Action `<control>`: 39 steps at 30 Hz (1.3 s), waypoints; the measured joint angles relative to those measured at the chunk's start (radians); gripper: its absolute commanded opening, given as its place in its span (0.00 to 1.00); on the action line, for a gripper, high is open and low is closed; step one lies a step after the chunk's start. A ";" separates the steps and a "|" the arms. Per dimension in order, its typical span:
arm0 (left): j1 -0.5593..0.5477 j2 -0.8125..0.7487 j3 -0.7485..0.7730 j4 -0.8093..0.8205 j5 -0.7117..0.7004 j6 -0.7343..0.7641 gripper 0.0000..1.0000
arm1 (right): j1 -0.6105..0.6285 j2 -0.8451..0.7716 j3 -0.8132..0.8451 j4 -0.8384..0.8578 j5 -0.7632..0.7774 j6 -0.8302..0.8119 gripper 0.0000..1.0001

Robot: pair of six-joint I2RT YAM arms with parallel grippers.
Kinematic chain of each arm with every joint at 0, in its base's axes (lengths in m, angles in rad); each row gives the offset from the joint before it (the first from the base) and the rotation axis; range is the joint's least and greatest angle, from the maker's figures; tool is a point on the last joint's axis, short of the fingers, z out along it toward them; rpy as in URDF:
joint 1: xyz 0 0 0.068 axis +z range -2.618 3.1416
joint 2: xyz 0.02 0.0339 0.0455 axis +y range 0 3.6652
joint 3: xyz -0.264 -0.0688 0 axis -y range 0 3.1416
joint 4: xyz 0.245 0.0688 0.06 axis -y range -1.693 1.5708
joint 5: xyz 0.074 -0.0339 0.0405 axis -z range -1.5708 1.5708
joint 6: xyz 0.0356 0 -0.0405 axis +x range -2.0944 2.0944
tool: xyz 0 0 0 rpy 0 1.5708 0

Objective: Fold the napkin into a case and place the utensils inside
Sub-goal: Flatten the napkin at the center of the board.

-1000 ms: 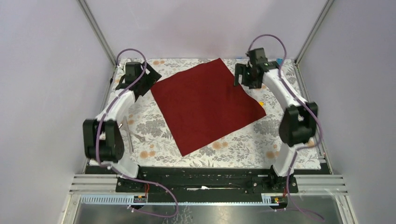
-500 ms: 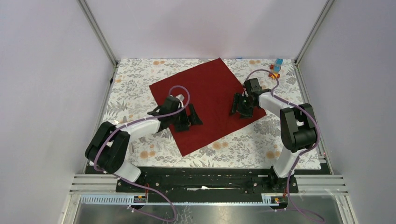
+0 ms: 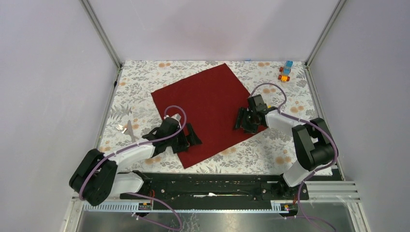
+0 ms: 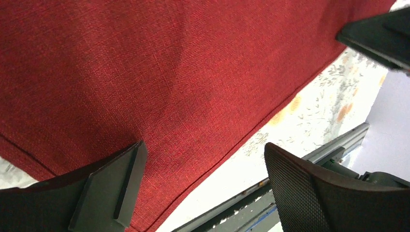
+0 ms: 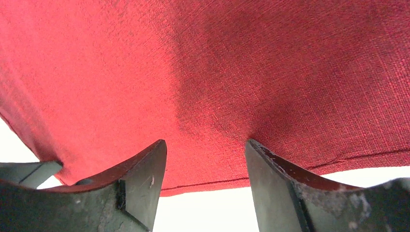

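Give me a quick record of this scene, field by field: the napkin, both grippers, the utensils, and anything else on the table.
napkin: flat, unfolded, one corner toward the arms
left gripper: open, over the napkin's near-left edge
right gripper: open, fingertips near the napkin's right corner
utensils: on the table left of the napkin, apart from it
toy blocks: far right corner
fold: not started

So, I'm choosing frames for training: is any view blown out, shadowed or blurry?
Right wrist: the table below the napkin edge is blown out to white, and a shadow darkens the weave above the right pincer. Left wrist: weave sharp, mild shadow. Top external: evenly lit, sharp.
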 measured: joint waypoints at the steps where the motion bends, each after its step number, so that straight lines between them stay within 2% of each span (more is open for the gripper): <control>1: -0.002 -0.022 -0.005 -0.031 -0.018 -0.016 0.99 | 0.014 -0.020 -0.024 0.010 0.000 0.016 0.69; 9: -0.004 -0.189 -0.021 -0.300 -0.188 -0.094 0.99 | 0.168 -0.243 -0.272 0.093 -0.053 0.201 0.72; 11: -0.004 -0.196 -0.018 -0.327 -0.213 -0.100 0.99 | 0.183 -0.292 -0.296 0.054 -0.047 0.216 0.79; 13: -0.003 -0.187 -0.007 -0.343 -0.233 -0.097 0.99 | 0.184 -0.322 -0.291 -0.005 -0.013 0.209 0.90; 17: 0.026 -0.111 0.044 -0.367 -0.226 -0.075 0.99 | 0.178 -0.358 -0.238 -0.115 0.101 0.163 0.99; 23: 0.064 0.006 0.125 -0.370 -0.230 -0.042 0.99 | 0.099 -0.341 -0.166 -0.160 0.227 0.116 0.96; 29: 0.107 0.068 0.170 -0.361 -0.219 -0.021 0.99 | 0.054 -0.253 -0.181 -0.199 0.235 0.122 0.96; 33: 0.109 0.015 0.135 -0.364 -0.231 -0.022 0.99 | 0.055 -0.309 -0.216 -0.232 0.222 0.135 1.00; 38: 0.114 -0.127 0.085 -0.514 -0.243 -0.048 0.98 | 0.055 -0.449 -0.208 -0.361 0.282 0.177 1.00; 39: 0.114 -0.164 0.080 -0.546 -0.243 -0.057 0.98 | 0.053 -0.476 -0.196 -0.386 0.301 0.195 0.93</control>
